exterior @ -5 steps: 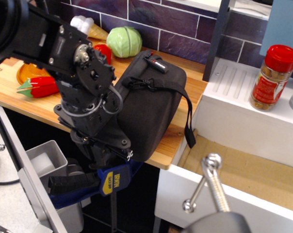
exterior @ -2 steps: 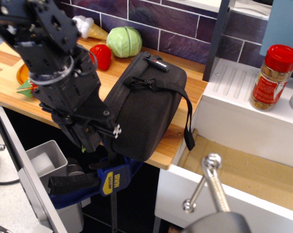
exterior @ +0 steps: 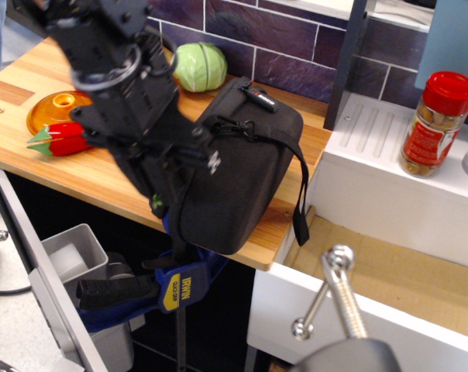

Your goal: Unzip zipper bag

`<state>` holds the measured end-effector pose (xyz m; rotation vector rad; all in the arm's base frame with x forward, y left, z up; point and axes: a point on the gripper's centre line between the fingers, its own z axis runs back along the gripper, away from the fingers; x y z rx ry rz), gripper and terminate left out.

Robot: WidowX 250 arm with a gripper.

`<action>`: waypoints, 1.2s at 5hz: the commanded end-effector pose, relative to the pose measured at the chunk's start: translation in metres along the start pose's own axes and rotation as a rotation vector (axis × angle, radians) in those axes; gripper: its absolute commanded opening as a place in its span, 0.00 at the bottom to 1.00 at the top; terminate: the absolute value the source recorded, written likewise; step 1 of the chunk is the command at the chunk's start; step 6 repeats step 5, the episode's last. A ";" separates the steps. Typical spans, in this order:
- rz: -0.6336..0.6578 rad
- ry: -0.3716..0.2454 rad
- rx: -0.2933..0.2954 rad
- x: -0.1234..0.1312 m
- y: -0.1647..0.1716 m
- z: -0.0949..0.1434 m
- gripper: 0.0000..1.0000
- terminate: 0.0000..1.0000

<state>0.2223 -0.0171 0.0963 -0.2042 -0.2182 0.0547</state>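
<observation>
The large black rounded fabric zipper bag [exterior: 238,174] is the landmark: one woven, softly padded case with curved corners, standing on its edge at the front right corner of the pale wooden countertop [exterior: 87,174], its lower end hanging slightly past the front lip. One flat black webbing strap [exterior: 284,147] crosses the bag's upper face and drops down its right side to a loose end. One small red-and-white tag [exterior: 259,96] sits on the bag's top edge. A sliver of lime green [exterior: 156,204] shows at the bag's left seam, just under the arm.

The single black metal robot gripper [exterior: 180,167] presses against the bag's left side, its boxy body of plates, screws and looped grey cables covering the seam there. Whether its fingers are clamped on anything or parted cannot be told; they are hidden against the dark fabric.

Directly below the bag, one blue-and-yellow clamp [exterior: 180,287] with a black handle grips the counter edge. Left of the bag lie one glossy red pepper toy with a green stem [exterior: 60,138] and one orange round plastic dish [exterior: 56,108]. Behind the bag, against the purple tiled wall, rests one pale green ribbed cabbage toy [exterior: 199,66]. To the bag's right, on a white ridged drainer [exterior: 373,147], stands one clear spice jar with a red lid [exterior: 438,124]. Below and left of the bag is one grey plastic bin [exterior: 75,252].
</observation>
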 end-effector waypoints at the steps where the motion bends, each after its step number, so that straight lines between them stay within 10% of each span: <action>1: 0.035 -0.160 -0.068 0.052 -0.025 0.035 0.00 0.00; 4: 0.078 -0.103 -0.044 0.079 -0.036 0.050 0.00 0.00; 5: 0.111 -0.113 -0.017 0.077 -0.034 0.054 0.00 1.00; 6: 0.111 -0.113 -0.017 0.077 -0.034 0.054 0.00 1.00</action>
